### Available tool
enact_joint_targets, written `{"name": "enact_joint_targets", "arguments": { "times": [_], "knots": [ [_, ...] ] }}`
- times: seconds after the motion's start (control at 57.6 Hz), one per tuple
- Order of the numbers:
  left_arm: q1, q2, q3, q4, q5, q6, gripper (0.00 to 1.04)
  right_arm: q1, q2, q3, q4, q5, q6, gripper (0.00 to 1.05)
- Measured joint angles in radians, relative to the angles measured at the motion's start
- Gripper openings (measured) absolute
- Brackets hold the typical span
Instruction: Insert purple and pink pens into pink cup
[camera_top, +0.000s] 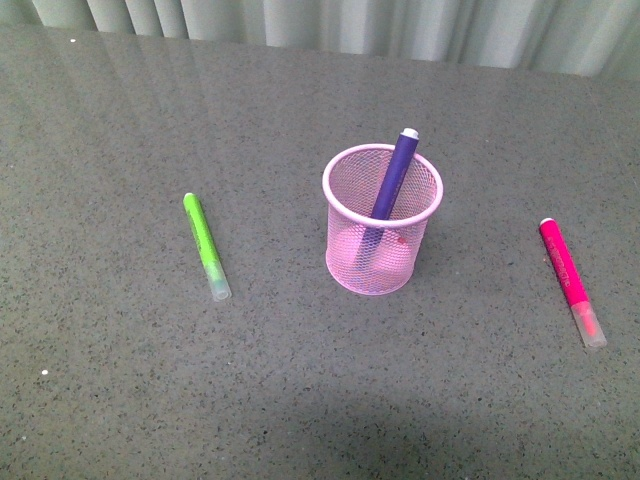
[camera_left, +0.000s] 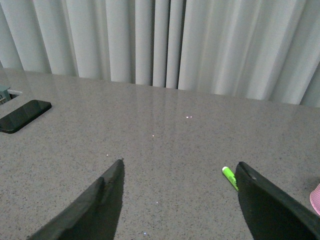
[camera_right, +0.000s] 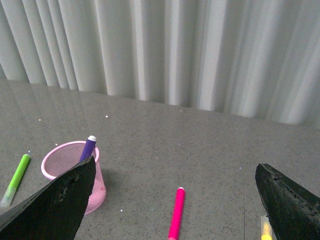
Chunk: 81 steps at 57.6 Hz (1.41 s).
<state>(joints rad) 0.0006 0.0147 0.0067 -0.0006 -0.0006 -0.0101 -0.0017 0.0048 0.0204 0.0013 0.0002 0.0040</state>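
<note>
My left gripper (camera_left: 180, 162), right gripper (camera_right: 175, 163) spread empty; left wrist alone catches a black phone (camera_left: 22, 115), right a yellow marker (camera_right: 266, 230).

Three pens (camera_top: 398, 175) (camera_top: 206, 246) (camera_top: 572, 282), perhaps four; one cup (camera_top: 345, 250).

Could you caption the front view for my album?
Purple pen leans in the pink cup; pink pen and green marker lie outside it.

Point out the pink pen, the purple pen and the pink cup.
pink pen (camera_top: 567, 274): front view, mid barrel.
purple pen (camera_top: 398, 166): front view, barrel above the rim.
pink cup (camera_top: 345, 260): front view, mesh wall.
</note>
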Motion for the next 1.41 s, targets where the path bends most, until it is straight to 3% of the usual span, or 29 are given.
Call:
{"name": "enact_joint_targets", "arguments": {
  "times": [0.087, 0.139, 0.85, 0.885, 0.937, 0.989, 1.163, 1.406],
  "knots": [
    [0.0, 0.0, 0.0, 0.0, 0.0, 0.0, 0.93, 0.0, 0.0, 0.0, 0.0, 0.0, 0.0, 0.97],
    [0.0, 0.0, 0.0, 0.0, 0.0, 0.001, 0.98, 0.0, 0.0, 0.0, 0.0, 0.0, 0.0, 0.97],
    [0.0, 0.0, 0.0, 0.0, 0.0, 0.002, 0.97, 0.0, 0.0, 0.0, 0.0, 0.0, 0.0, 0.97],
    [0.0, 0.0, 0.0, 0.0, 0.0, 0.002, 0.97, 0.019, 0.032, 0.013, -0.048, 0.063, 0.032, 0.97],
    [0.0, 0.0, 0.0, 0.0, -0.002, 0.002, 0.97, 0.067, 0.235, 0.146, -0.325, 0.356, 0.147, 0.97],
    [0.0, 0.0, 0.0, 0.0, 0.002, 0.003, 0.97, 0.01, 0.467, 0.241, -0.394, 0.482, 0.171, 0.97],
    [0.0, 0.0, 0.0, 0.0, 0.0, 0.002, 0.97, -0.145, 0.836, 0.407, -0.147, 0.34, -0.001, 0.97],
    [0.0, 0.0, 0.0, 0.0, 0.0, 0.002, 0.97, -0.203, 1.168, 0.568, -0.035, 0.24, -0.168, 0.97]
  ]
}}
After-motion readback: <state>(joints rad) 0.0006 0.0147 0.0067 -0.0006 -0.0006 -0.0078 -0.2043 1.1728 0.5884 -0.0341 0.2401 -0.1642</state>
